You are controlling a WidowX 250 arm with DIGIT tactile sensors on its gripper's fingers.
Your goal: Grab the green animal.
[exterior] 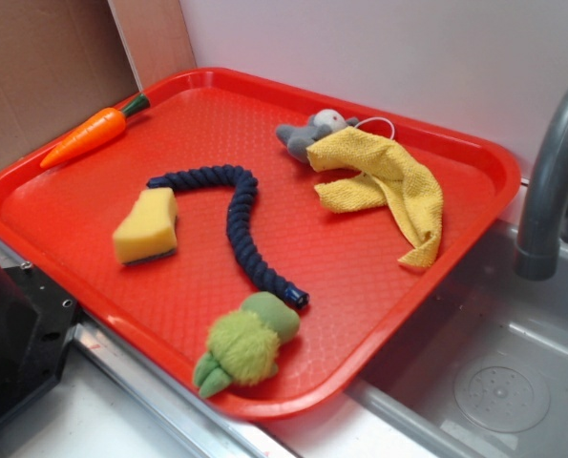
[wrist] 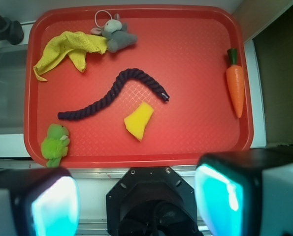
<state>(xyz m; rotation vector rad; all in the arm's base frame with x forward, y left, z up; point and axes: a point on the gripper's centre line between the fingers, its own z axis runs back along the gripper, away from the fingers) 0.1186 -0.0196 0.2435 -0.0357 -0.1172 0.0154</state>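
Observation:
The green animal is a fuzzy lime-green plush with olive ends. It lies at the near corner of the red tray, close to the rim. In the wrist view the green animal sits at the lower left of the tray. My gripper hangs high above and back from the tray's edge. It is open, its two fingertips spread wide with nothing between them. The exterior view does not show the gripper.
On the tray lie a dark blue rope, a yellow sponge, a grey plush animal partly under a yellow cloth, and a toy carrot. A grey faucet and a sink are at right. My black base stands at left.

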